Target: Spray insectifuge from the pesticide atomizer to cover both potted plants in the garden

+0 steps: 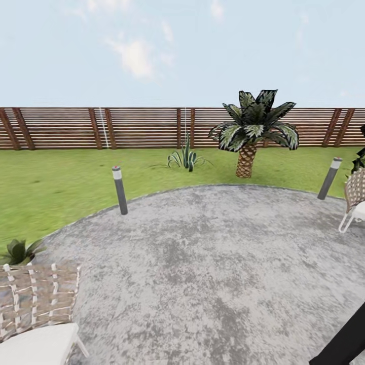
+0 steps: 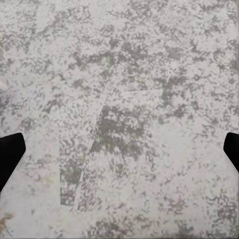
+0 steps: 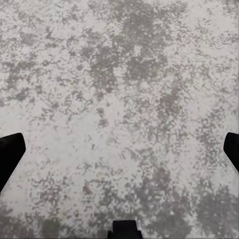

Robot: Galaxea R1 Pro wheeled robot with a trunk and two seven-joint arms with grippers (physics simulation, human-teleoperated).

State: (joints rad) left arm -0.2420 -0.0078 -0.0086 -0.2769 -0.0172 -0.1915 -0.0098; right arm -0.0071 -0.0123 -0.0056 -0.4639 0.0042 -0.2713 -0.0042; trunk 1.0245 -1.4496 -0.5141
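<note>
Both the left gripper [image 2: 119, 149] and right gripper [image 3: 119, 149] hang wide apart and empty over the round paved patio [image 1: 203, 263]; with no pesticide atomizer visible, better to turn and scan the lawn [image 1: 50, 187] steadily.

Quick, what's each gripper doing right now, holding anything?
Left gripper: open, holding nothing, over the paved patio.
Right gripper: open, holding nothing, also over the patio.

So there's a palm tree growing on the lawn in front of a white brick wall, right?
Not quite. The palm tree does grow on the lawn, but behind it stands a brown slatted fence, not a white brick wall. The head view shows this.
</note>
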